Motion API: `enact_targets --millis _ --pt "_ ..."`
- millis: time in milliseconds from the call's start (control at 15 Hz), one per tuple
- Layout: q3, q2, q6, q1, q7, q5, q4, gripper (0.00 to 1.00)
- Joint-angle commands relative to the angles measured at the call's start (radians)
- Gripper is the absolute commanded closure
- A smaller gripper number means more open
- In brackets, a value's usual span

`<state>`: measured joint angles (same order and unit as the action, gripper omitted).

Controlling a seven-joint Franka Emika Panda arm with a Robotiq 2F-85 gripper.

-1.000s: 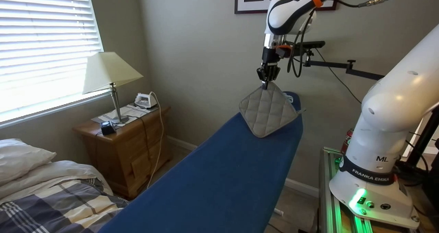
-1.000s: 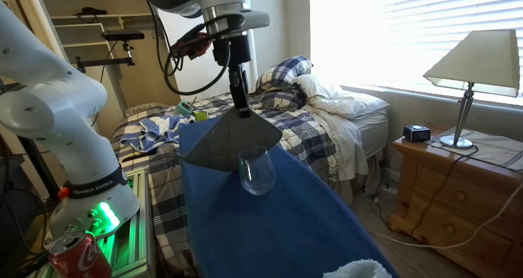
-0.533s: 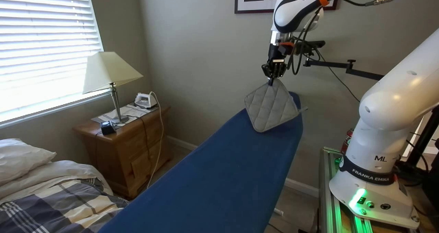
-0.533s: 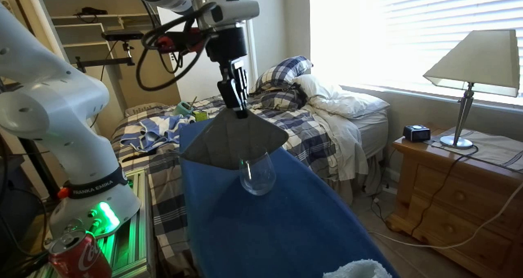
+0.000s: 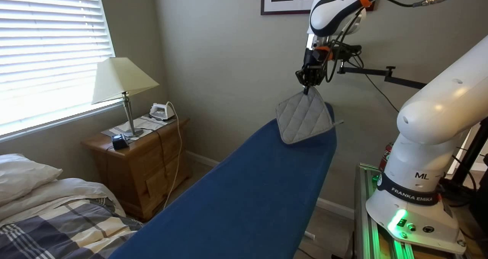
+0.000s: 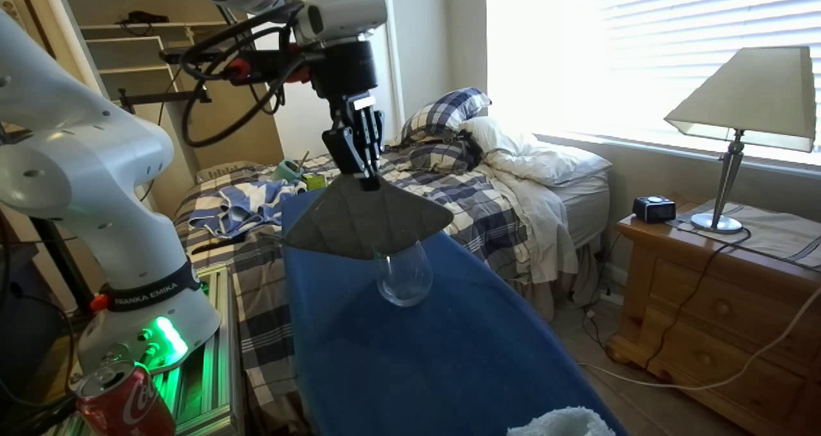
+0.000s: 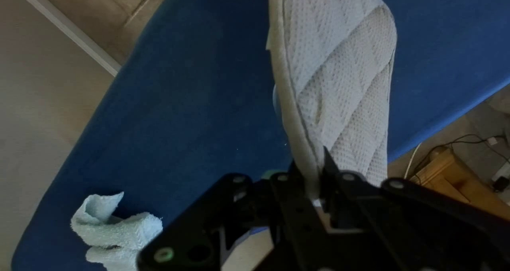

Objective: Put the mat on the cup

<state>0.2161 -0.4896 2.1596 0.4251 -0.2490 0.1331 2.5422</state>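
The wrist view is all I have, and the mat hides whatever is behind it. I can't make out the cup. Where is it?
Observer: In an exterior view, the clear cup stands upright on the blue ironing board.
Operator: Is it covered yet?
Observer: No. As seen there, the mat hangs from the gripper behind the cup, not on top of it.
Operator: Anything else to watch for as I move?
Observer: Perhaps the red can, which stands beside the arm's base in both exterior views.
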Motion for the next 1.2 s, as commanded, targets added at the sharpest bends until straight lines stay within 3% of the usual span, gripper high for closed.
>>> enact_targets --millis 0,200,267,1133 --pt "0.005 -0.001 -0.004 -0.005 -0.003 0.003 -0.003 0.92" --pt "0.004 -0.001 -0.004 -0.005 -0.004 0.003 -0.003 0.92" --pt "0.004 -0.001 -0.004 -0.005 -0.005 0.003 -0.003 0.98" --pt "0.018 -0.047 0.07 0.009 0.006 0.003 0.007 0.98"
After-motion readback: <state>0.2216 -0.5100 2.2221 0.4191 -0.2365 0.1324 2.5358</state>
